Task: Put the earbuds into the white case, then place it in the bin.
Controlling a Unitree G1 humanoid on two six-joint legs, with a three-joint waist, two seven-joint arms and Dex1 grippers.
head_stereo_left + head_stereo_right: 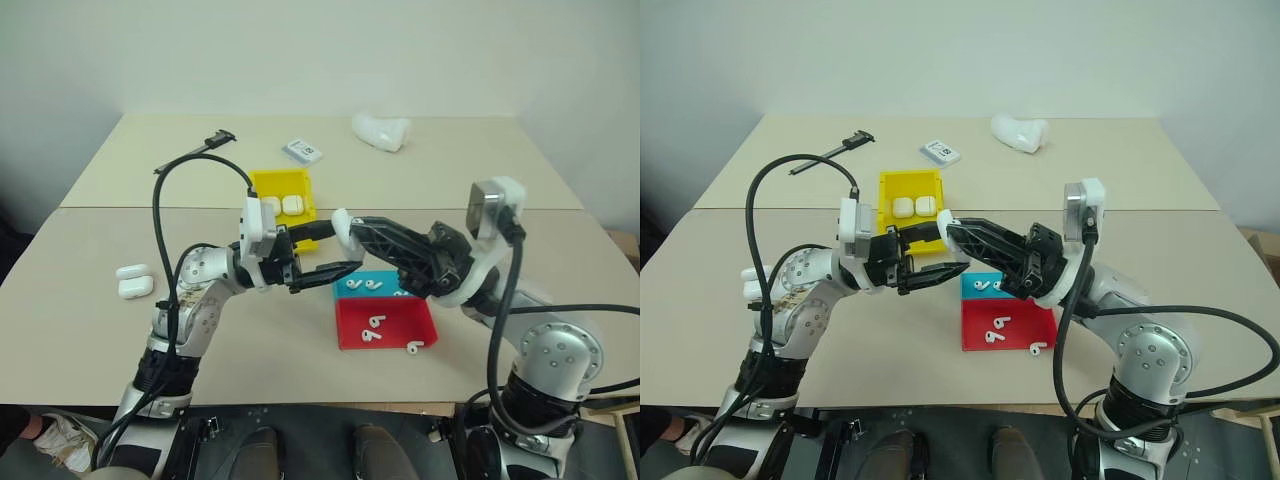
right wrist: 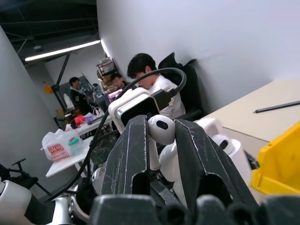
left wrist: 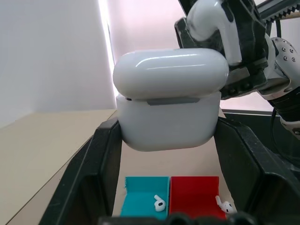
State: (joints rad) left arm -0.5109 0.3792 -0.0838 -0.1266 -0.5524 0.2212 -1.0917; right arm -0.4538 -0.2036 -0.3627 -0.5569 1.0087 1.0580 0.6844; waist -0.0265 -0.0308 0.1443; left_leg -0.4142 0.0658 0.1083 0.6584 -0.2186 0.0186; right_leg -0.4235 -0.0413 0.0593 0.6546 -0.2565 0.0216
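Left wrist view: left gripper (image 3: 168, 140) holds the white case (image 3: 168, 105) between widely spread fingers (image 3: 91, 173), lid wide open. Right gripper (image 2: 161, 136), jaws nearly together, pinches one earbud (image 2: 161, 129) at its fingertips, just beside the case lid. Both meet in mid-air above the table (image 1: 100, 220), over the blue tray (image 1: 385, 277) and red tray (image 1: 425, 325). Loose earbuds lie in both trays, one on the table (image 1: 415, 347) touching the red tray's edge. The bin (image 1: 262, 183) sits behind the grippers, two cases (image 1: 282, 205) inside; its front lip is hidden by the left gripper. The inside of the held case can be partly seen in the right wrist view.
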